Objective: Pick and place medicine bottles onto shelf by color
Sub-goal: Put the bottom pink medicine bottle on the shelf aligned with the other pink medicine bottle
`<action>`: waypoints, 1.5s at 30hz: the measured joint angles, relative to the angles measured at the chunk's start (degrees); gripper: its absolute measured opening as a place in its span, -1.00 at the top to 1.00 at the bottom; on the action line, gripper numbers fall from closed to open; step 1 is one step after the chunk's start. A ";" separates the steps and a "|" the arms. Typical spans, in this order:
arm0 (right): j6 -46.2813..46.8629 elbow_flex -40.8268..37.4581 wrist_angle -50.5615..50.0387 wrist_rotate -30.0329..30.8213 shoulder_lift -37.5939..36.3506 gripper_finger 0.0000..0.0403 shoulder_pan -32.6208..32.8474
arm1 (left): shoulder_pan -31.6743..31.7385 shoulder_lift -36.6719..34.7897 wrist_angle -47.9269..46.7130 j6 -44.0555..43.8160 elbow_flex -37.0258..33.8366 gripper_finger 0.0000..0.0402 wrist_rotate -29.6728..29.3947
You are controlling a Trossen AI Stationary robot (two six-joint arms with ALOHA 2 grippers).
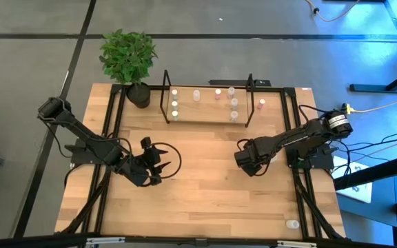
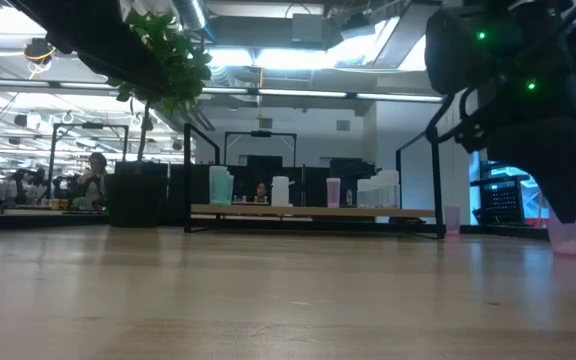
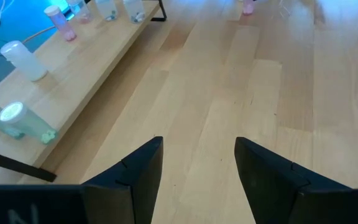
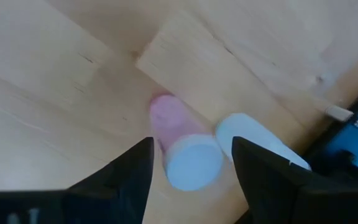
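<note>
My right gripper points down, open, over a pink bottle with a white cap, one finger on each side. This bottle stands on the table at the right, with a white bottle beside it. The gripper hides the pink bottle in the high view. The shelf stands at the table's far side with several white, pale and pink bottles upright on its board. My left gripper is open and empty over the table's left middle, and it also shows in the left wrist view. My right gripper comes at the pink bottle's capped top from above, its fingers close on either side. I cannot tell whether they touch it. The bottle stands upright on the table.
A potted plant stands at the shelf's left end. One pink bottle stands on the table just right of the shelf. A pale bottle stands near the table's near right corner. Bare wood lies between the two grippers.
</note>
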 joint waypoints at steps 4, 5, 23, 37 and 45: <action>-0.25 -0.12 0.55 0.36 0.00 0.03 0.02 | 0.01 0.00 0.00 0.00 0.00 0.03 0.00; -0.27 -0.12 0.57 0.36 0.00 0.07 0.02 | 0.01 0.00 0.00 0.02 0.00 0.03 0.00; 1.15 5.47 5.28 1.12 0.02 0.42 0.01 | 0.01 0.00 0.05 0.15 0.00 0.03 0.00; -13.40 27.30 4.05 9.05 0.02 0.42 -3.62 | 0.01 0.02 0.02 0.11 0.00 0.03 0.00; -25.78 38.22 3.00 10.34 0.27 0.42 -12.54 | 0.01 0.02 0.02 0.09 0.00 0.03 0.00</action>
